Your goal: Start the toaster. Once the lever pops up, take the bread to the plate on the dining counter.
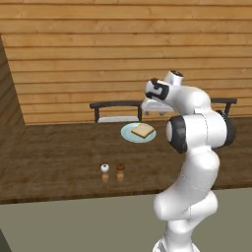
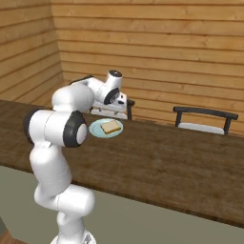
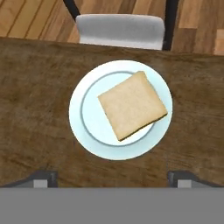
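Here the jaws (image 3: 112,177) stand fully apart above the plate (image 3: 81,131), holding nothing. The bread (image 3: 132,105) lies flat on the plate, turned askew, one corner near the rim. The plate rests on the brown surface (image 3: 35,109), close to its far edge, in front of a chair (image 3: 120,30). Risk: a low retreat of the arm could clip the slice or nudge the plate toward that edge. The fingertips (image 3: 43,178) are in view low at the left and right, and the two small shakers (image 1: 112,168) are too small to identify.
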Tool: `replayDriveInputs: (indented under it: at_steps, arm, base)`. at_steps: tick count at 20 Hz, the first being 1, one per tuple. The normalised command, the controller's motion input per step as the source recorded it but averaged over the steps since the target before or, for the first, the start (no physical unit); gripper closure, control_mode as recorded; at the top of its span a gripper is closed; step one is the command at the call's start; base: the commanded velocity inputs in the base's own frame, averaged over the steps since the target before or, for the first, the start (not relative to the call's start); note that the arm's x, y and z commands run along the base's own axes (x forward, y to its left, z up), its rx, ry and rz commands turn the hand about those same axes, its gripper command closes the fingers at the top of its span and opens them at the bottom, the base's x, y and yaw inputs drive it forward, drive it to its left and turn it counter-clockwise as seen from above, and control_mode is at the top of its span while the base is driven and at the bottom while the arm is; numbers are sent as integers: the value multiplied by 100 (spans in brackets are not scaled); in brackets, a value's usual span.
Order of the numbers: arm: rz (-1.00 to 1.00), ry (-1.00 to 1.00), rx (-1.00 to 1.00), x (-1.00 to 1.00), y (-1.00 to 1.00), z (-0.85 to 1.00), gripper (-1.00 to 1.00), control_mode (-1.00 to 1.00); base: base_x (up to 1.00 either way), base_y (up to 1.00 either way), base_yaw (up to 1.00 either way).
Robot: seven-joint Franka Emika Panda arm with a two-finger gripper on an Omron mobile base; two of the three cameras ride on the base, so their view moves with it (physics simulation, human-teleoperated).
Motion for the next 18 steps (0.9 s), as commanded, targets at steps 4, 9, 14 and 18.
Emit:
replayDriveInputs:
  at_steps: [4,9,14,18]
  arm:
    - [-30,-5,-2,-100,0,14,-100,-100]
    - [-21,-11,-7,-100,0,15,-100,-100]
    - [-10,-14,-2,-100,0,31,-100,-100]
    - [-3,-24,-4,-100,0,38,-100,-100]
  base:
    - [0,0,0]
    - [0,0,0]
    - [0,0,0]
    - [0,0,0]
